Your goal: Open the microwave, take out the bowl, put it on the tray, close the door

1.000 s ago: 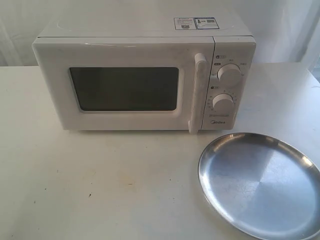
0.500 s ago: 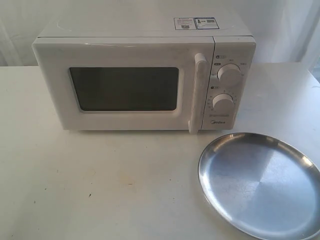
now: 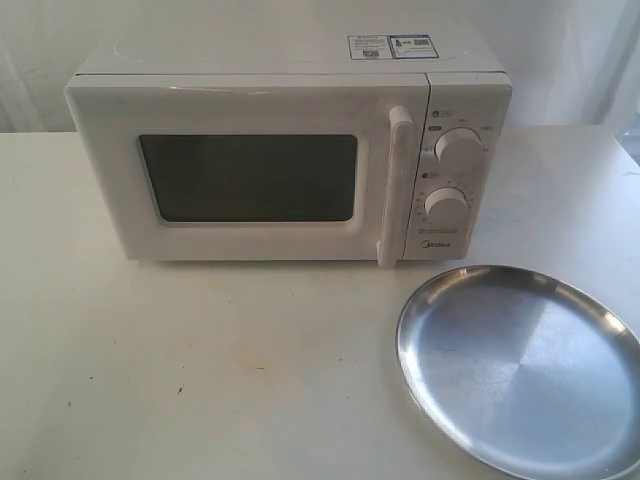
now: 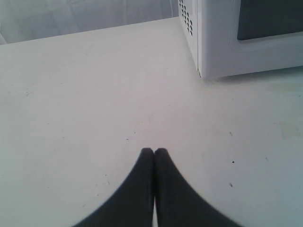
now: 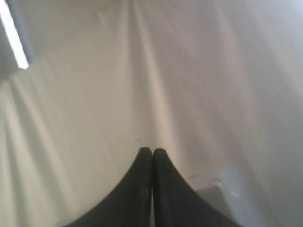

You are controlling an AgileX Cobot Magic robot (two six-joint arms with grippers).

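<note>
Left fingers [image 4: 139, 184]: black, tapered, pressed together tip to tip, nothing between them, hovering over the bare white tabletop [image 4: 85, 94]. Ahead of these fingertips and off to one side, well apart from them, I see a lower corner of the white boxy countertop microwave [image 4: 222, 47], with the vent holes [image 4: 186, 16] of its side wall and an edge of the dark window. Right fingers [image 5: 137, 184]: also black and closed flat against each other, holding nothing. Ahead of them is only the white draped cloth [image 5: 156, 71] with a bright strip of light [image 5: 13, 38] at one edge, so they point away from the work. Neither pair of fingers shows in the exterior view, so I cannot place them on it. In that view, the white door with its dark rectangular window [image 3: 250, 178] is shut flush and the vertical white bar handle [image 3: 395, 185] is untouched, with two round white dials [image 3: 459, 148] beside it. The large round shiny stainless-steel tray [image 3: 520, 370] lies flat on the tabletop, near the dial end of the microwave but apart from it, with nothing on it. The window is too dark for me to tell where the bowl is.
</note>
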